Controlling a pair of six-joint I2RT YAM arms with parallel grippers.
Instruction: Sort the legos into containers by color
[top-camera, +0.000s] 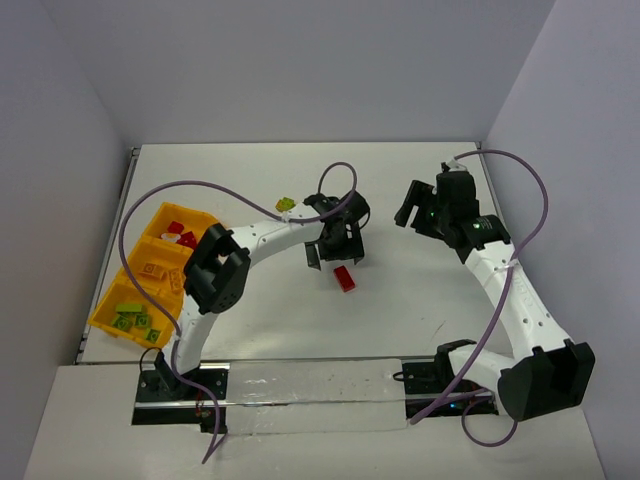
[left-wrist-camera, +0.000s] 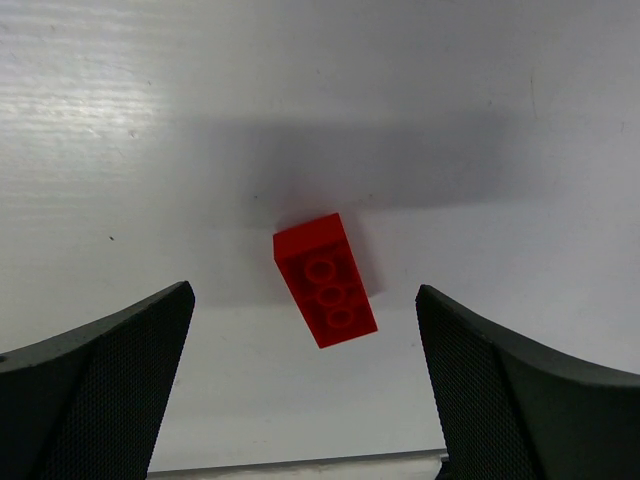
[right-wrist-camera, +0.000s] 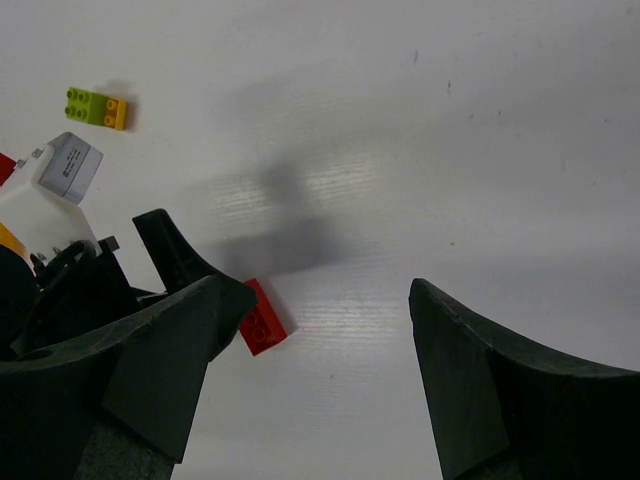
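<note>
The red plastic brick (top-camera: 344, 279) lies on the white bench (top-camera: 420, 300), well right of the long orange-yellow plastic tray (top-camera: 103, 312). The green-and-yellow brick clump (top-camera: 286, 204) lies farther back.

White table (top-camera: 230, 168) between 3 plain grey walls (top-camera: 300, 70)

Bright, even light from above; soft grey shadows on the white table (left-wrist-camera: 520, 70); faint glare streaks its surface; the red lego (left-wrist-camera: 325, 280) is sharp.

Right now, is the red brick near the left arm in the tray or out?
Out: the red brick lies on the table, beneath the open left fingers.
</note>
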